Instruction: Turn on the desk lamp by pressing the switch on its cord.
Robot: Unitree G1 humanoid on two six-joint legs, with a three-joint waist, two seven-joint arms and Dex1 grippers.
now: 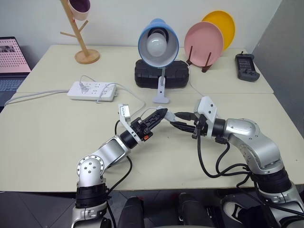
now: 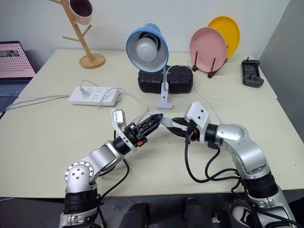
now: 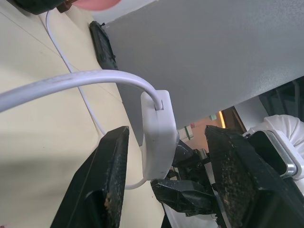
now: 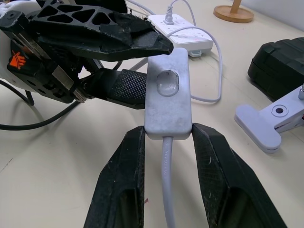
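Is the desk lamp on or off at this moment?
Off, it seems: the desk lamp bulb looks plain white with no glow, though the right gripper holds the switch.

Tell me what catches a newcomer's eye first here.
At the table's middle, the right gripper clamps the white switch while the left gripper straddles its other end, fingers apart. Behind them the blue desk lamp faces forward, bulb unlit.

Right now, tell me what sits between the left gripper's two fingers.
The switch, hanging on its cord, sits between the left gripper's parted fingers in the left wrist view; the right gripper clamps its other end.
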